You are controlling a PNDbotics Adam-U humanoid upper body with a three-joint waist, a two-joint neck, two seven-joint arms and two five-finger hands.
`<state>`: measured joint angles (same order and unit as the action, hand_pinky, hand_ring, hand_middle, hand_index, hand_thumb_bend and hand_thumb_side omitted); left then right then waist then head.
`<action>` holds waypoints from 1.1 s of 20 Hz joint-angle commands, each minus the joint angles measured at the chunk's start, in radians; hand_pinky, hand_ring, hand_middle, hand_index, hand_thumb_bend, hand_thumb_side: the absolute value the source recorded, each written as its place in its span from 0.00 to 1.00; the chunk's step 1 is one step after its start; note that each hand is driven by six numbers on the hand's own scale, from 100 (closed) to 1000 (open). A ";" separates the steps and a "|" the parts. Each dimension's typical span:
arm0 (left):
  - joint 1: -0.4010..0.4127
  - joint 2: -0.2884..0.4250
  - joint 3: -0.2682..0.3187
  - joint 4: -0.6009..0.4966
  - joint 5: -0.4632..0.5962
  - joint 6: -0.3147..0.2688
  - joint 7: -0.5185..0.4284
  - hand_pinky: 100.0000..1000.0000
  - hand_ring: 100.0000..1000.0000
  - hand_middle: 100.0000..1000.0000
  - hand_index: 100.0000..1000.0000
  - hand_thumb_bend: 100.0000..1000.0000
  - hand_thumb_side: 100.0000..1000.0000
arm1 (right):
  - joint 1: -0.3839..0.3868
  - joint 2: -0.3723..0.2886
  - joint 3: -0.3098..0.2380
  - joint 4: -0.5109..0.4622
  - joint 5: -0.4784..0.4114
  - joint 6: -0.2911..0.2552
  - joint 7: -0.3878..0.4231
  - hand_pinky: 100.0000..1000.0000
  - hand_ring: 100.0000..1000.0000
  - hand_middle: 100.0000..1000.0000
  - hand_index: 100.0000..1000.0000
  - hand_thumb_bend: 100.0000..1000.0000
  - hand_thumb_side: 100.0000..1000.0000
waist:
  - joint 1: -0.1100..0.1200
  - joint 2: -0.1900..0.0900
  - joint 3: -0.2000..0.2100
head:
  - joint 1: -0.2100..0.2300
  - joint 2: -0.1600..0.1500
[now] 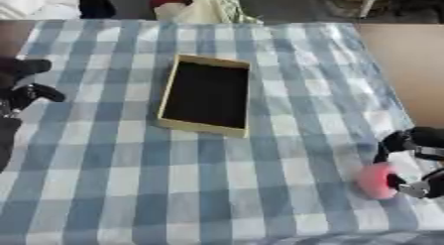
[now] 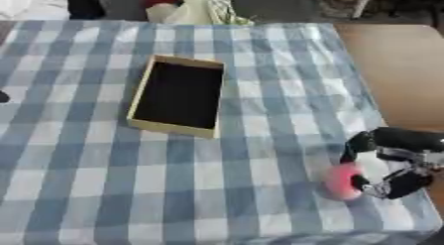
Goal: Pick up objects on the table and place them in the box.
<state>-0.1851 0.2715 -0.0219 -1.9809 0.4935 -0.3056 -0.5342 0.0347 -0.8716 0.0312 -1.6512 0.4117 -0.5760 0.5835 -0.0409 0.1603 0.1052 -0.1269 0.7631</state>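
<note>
A shallow tan box (image 1: 201,127) with a black inside lies open on the blue-and-white checked cloth, a little left of the middle. A small round pink object (image 2: 341,181) sits on the cloth near the right front corner. My right hand (image 2: 401,157) comes in from the right edge. Its fingers curl over the pink object from above and its thumb touches the object's right side. My left hand (image 1: 24,91) rests at the left edge, level with the box, fingers relaxed and holding nothing. The box holds nothing.
The checked cloth (image 1: 130,179) covers most of the table. Bare brown tabletop (image 1: 408,65) shows past the cloth's right edge. Bags and folded fabric (image 1: 204,8) lie beyond the far edge.
</note>
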 commanded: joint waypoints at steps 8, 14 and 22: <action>-0.005 0.009 0.005 -0.019 -0.002 0.003 -0.003 0.64 0.84 0.69 0.70 0.00 0.55 | 0.000 -0.036 -0.039 -0.009 0.033 -0.007 -0.070 0.69 0.44 0.32 0.51 0.00 0.00 | -0.001 -0.011 -0.004 | 0.000 0.007; -0.002 0.008 0.006 -0.019 -0.003 0.005 -0.003 0.64 0.84 0.69 0.70 0.00 0.56 | -0.009 -0.046 -0.054 -0.027 -0.024 0.014 -0.090 0.65 0.41 0.31 0.50 0.00 0.00 | -0.002 -0.015 -0.006 | 0.001 0.007; -0.001 0.009 0.006 -0.019 -0.004 0.006 -0.003 0.64 0.84 0.69 0.70 0.00 0.55 | -0.049 -0.065 -0.084 -0.052 -0.040 0.025 -0.101 0.67 0.41 0.31 0.50 0.00 0.00 | -0.004 -0.015 -0.007 | 0.004 0.007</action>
<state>-0.1821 0.2714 -0.0218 -1.9809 0.4933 -0.3005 -0.5373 -0.0045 -0.8881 -0.0316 -1.6839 0.3763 -0.5533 0.4893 -0.0444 0.1584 0.0988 -0.1250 0.7632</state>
